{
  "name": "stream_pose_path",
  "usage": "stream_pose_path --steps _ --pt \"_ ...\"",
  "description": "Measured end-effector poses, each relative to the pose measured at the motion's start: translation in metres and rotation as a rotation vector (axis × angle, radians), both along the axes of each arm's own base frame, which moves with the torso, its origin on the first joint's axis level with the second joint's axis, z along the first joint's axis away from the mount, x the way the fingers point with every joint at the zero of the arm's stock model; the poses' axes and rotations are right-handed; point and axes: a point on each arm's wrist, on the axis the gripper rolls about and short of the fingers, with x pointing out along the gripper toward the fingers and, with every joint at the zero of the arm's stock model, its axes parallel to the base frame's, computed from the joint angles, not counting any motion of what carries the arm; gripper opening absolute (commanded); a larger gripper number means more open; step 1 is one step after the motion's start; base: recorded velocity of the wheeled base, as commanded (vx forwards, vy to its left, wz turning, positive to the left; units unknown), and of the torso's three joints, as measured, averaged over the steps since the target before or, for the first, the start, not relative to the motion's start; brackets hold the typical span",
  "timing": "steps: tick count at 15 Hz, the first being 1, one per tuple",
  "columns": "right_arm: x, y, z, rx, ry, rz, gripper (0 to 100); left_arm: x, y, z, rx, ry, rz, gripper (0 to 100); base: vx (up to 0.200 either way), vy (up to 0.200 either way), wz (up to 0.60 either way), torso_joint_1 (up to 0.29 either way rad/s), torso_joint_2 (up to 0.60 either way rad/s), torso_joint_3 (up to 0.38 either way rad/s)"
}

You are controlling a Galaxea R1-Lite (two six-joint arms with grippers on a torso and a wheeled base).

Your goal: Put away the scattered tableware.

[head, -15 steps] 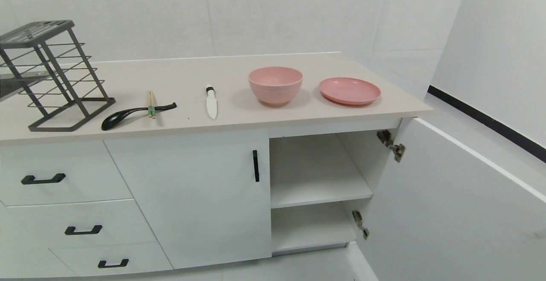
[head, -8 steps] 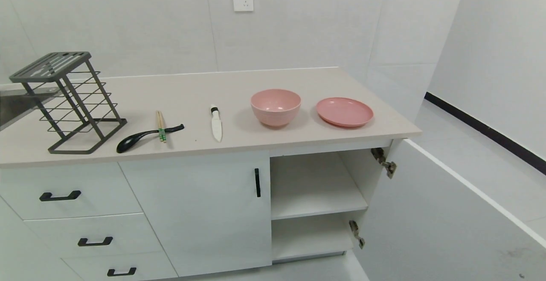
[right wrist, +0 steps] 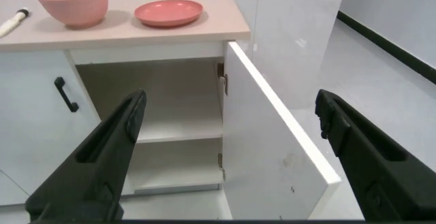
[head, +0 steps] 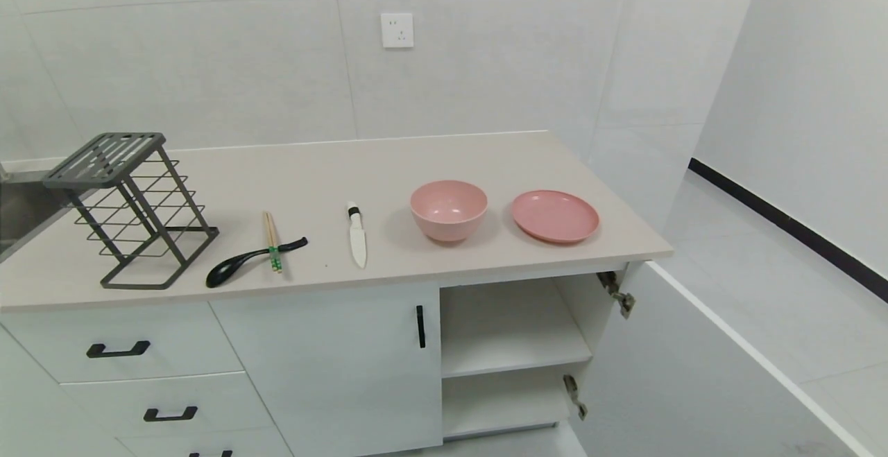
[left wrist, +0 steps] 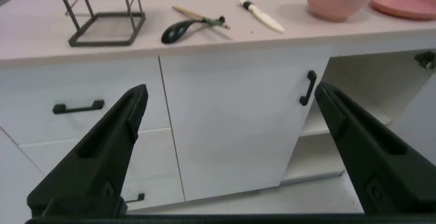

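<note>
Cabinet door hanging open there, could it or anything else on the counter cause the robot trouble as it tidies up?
Possibly. The open cabinet door juts into the floor space, so an arm might bump it. The chopsticks lie across the handle of the black spoon, so lifting one could drag the other. The knife lies flat and thin, likely hard to grip cleanly.

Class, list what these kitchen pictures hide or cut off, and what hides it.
1. Head view: space behind the closed cabinet door, hidden by that door.
2. Head view: drawers' contents, hidden by their fronts; lowest drawer cut by the bottom edge.
3. Head view: lower shelf's back, hidden by the upper shelf.
</note>
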Motion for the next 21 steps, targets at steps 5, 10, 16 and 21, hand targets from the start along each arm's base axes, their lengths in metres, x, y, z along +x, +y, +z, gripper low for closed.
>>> stream_pose_path --steps 5,10,16,21 --pt "0.0 0.0 -0.0001 0.001 0.001 0.001 100 0.0 0.0 0.0 0.001 0.0 0.0 100 0.08 0.0 0.0 0.085 -0.14 -0.075" --pt "0.0 0.0 0.0 0.001 0.0 0.001 100 0.0 0.0 0.0 0.0 0.0 0.001 100 0.0 0.08 0.0 -0.001 -0.01 0.003" --pt "0.0 0.0 0.0 0.002 0.0 0.001 100 0.0 0.0 0.0 0.001 0.0 0.0 100 0.033 0.0 0.0 0.0 0.0 0.0" --pt "0.0 0.0 -0.0001 0.001 0.0 0.001 100 0.0 0.0 0.0001 0.002 -0.001 0.0 100 0.08 0.0 0.0 -0.001 0.0 0.0"
